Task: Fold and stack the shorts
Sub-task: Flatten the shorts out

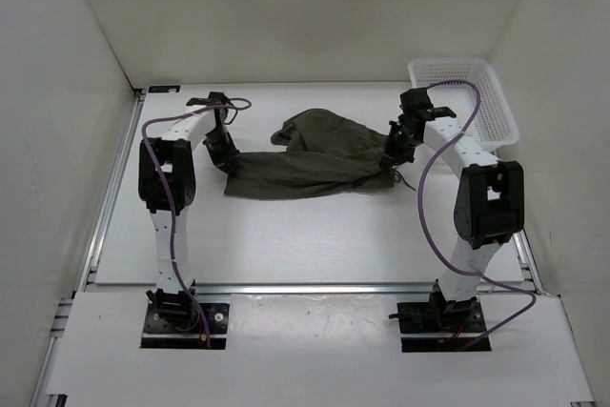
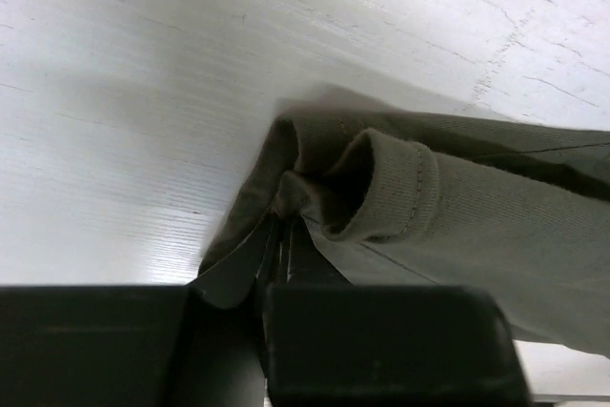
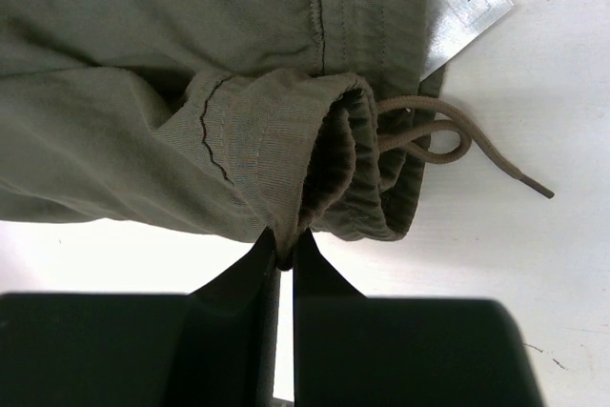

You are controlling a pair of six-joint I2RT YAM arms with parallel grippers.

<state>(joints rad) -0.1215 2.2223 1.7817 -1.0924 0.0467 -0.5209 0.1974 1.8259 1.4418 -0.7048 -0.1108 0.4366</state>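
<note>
**Gripping the shorts [image 1: 315,154] at both ends for a fold**

Closed tight with the left tool [image 2: 281,226] on a bunched edge of one leg, with the rolled hem just ahead of the tips and the rest of the cloth trailing off to that tool's right. Closed just as tight with the right tool [image 3: 286,250] on a pinch of the gathered waistband, right at the tips. Just to that tool's right, a loose drawstring [image 3: 448,135] lying on the bench [image 1: 286,235], and further ahead on the same side a white label [image 3: 462,7].

Strung between the two tools across the middle of the bench: low and fairly flat near the left tool, humped and rumpled nearer the right one. Probably held at opposite ends to draw out slack and keep control of both ends before laying one half over the other. Not yet folded, judging by the crumpled heap beyond the line between the tools.

Worth watching for a slip on either side, given so small a fold of cloth between each pair of jaws. Past the right tool, a white basket [image 1: 457,69], not touching the cloth and possibly meant for the stack.
</note>
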